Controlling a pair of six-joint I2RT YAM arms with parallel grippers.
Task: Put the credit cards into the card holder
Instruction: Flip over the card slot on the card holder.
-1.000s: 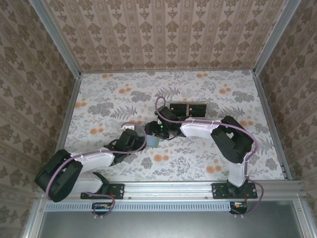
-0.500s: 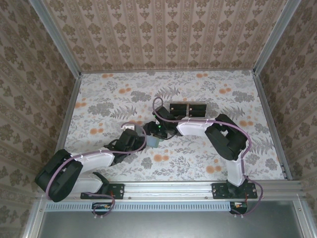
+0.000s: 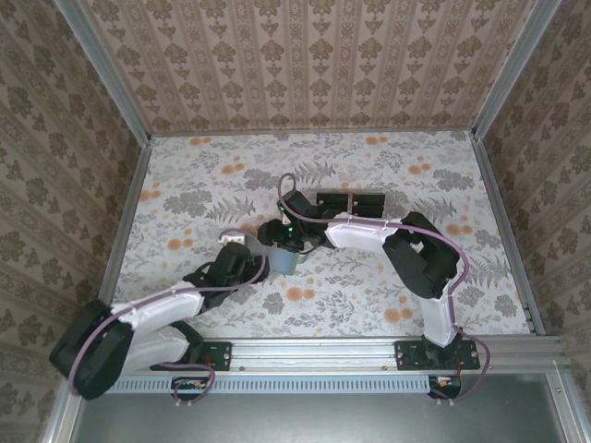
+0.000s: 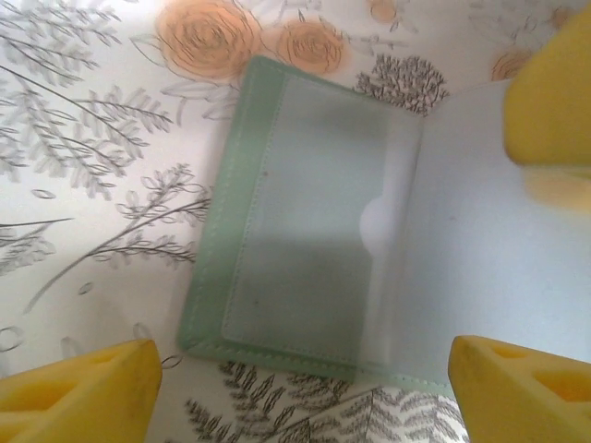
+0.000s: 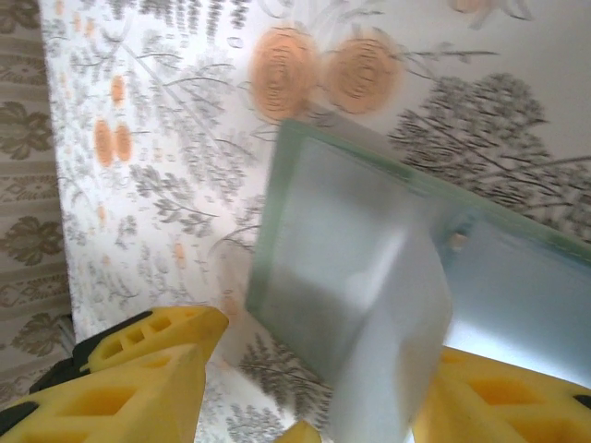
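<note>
Sage-green card holder (image 4: 314, 240) lies open between wide left jaws; right jaws part open above it; black-blocked stand (image 3: 351, 201) behind.

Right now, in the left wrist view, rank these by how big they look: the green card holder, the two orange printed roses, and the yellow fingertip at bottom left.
1. card holder, by far the largest
2. left rose
3. right rose, slightly smaller
Left gripper's fingertip: unranked, because it is cut off by the frame and close to the camera.

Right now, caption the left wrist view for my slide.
Open sage-green card holder on the floral table, between the left tool's spread yellow fingers.
</note>
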